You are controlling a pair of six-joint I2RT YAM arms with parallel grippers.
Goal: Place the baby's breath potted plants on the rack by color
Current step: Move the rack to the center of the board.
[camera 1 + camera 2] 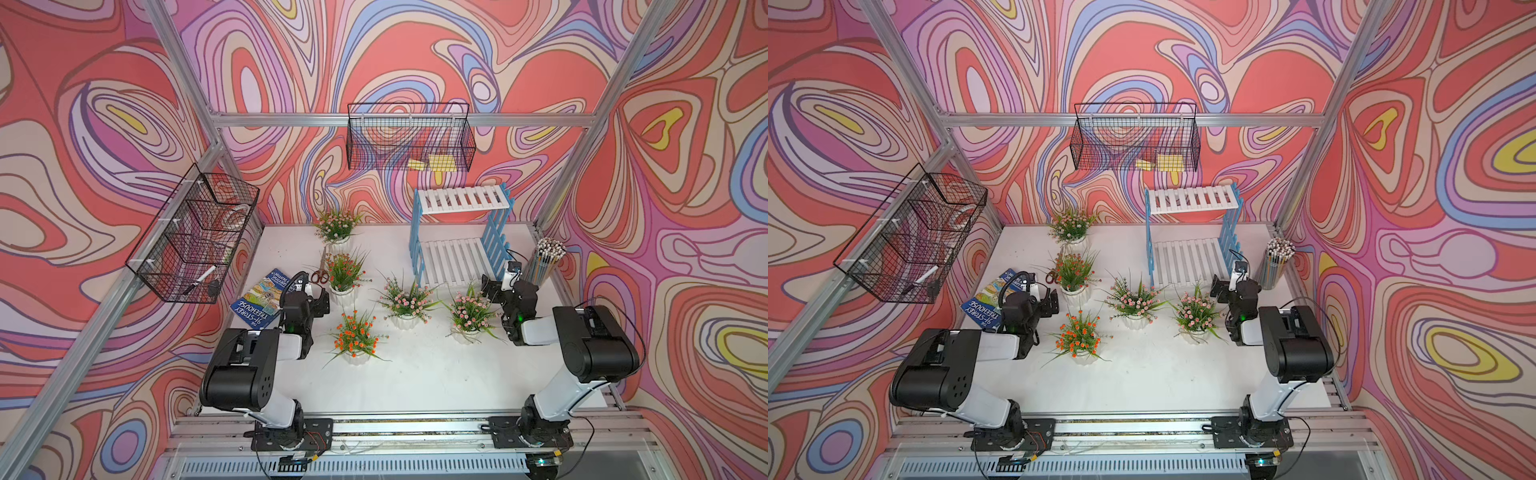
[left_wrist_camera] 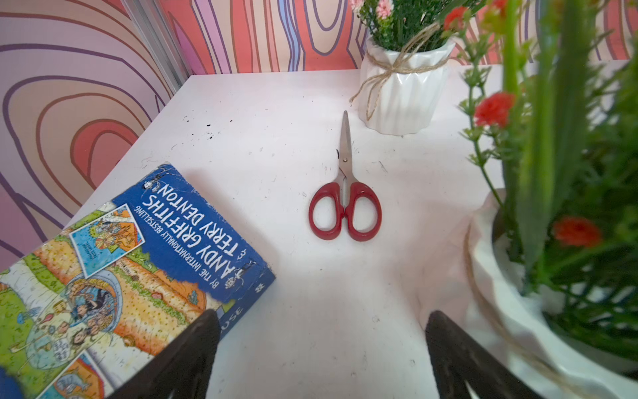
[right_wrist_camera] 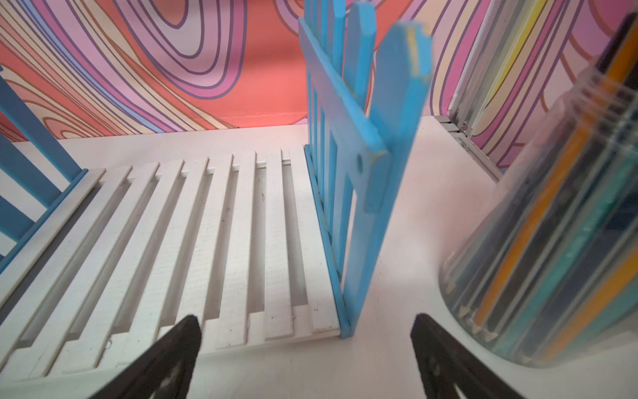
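Both top views show five baby's breath potted plants (image 1: 405, 297) standing on the white table (image 1: 436, 374), left of and before the rack (image 1: 459, 200). Jaws of the left gripper (image 2: 321, 349) and right gripper (image 3: 303, 345) stand apart.

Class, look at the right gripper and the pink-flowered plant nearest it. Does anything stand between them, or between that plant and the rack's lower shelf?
Nothing visible does. The right gripper, jaws open, is close beside the pink plant. Bare table runs from that plant to the empty lower shelf of the rack.
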